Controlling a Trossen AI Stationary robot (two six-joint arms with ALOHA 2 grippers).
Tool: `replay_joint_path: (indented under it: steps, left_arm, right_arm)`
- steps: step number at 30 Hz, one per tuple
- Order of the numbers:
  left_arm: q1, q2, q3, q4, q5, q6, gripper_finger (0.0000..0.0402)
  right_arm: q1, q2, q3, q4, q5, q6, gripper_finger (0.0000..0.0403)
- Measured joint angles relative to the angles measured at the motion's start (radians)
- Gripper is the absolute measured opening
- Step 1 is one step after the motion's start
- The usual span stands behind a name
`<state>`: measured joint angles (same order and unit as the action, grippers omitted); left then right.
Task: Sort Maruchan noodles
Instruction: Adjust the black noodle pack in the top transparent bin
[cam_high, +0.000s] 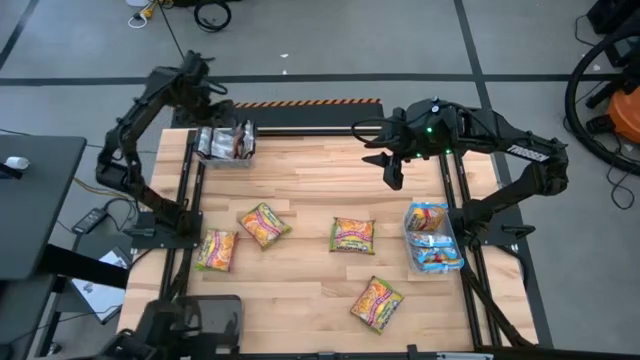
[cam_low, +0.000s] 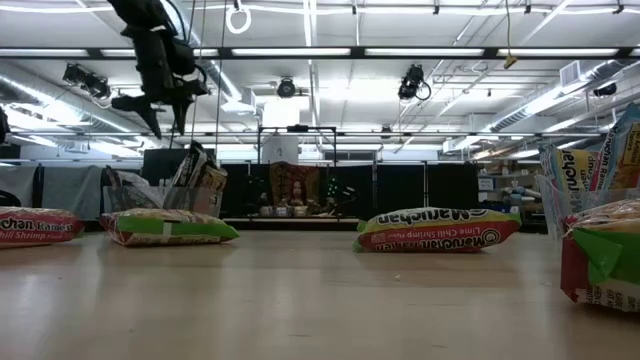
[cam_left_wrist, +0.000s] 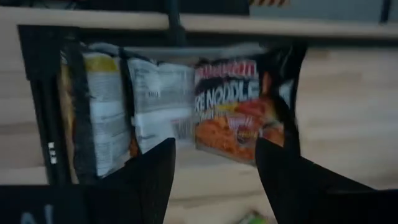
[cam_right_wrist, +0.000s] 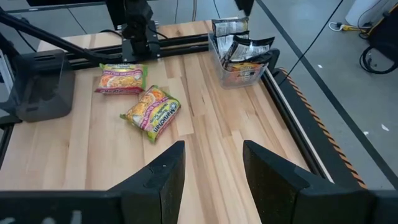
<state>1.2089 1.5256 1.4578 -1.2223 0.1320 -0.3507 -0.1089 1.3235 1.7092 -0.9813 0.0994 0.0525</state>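
Four orange-yellow Maruchan packets lie flat on the table: (cam_high: 217, 249), (cam_high: 264, 224), (cam_high: 352, 235), (cam_high: 376, 302). Black and silver-white packets (cam_left_wrist: 227, 106) stand on edge in a clear bin (cam_high: 225, 143) at the far left. Light blue packets (cam_high: 432, 240) lie in a clear bin (cam_high: 412, 262) on the right. My left gripper (cam_left_wrist: 214, 162) hangs open above the far-left bin, also seen in the low view (cam_low: 165, 118). My right gripper (cam_right_wrist: 211, 168) is open, hovering over the far right of the table (cam_high: 392, 168).
Black rails run along the table's left, right and far sides (cam_high: 300, 130). A dark tray sits at the near left corner (cam_high: 205, 318). Bare wood (cam_high: 310, 180) lies between the far bin and the packets in the middle.
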Motion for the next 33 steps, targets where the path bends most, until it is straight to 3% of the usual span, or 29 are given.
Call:
replay_joint_path:
  steps: [3, 12, 18, 25, 33]
  left_arm:
    - [-0.015, -0.003, -0.035, 0.025, -0.061, -0.044, 0.0223]
    - [-0.171, 0.069, -0.147, 0.070, -0.486, -0.146, 0.0177]
    - [-0.166, 0.110, -0.235, 0.119, -0.434, -0.261, 0.0160]
    - [-0.189, 0.122, -0.267, 0.184, -0.553, -0.298, 0.0157]
    - [-0.181, 0.149, -0.273, 0.188, -0.530, -0.385, 0.0157]
  right_arm:
    - [0.000, 0.000, -0.008, 0.016, 0.000, -0.001, 0.0168]
    - [0.000, 0.001, -0.116, 0.050, 0.000, 0.027, 0.0168]
    - [0.002, 0.000, -0.172, 0.086, -0.015, 0.053, 0.0168]
    - [0.005, 0.000, -0.193, 0.089, -0.052, 0.094, 0.0168]
    - [0.005, 0.000, -0.193, 0.090, -0.060, 0.096, 0.0168]
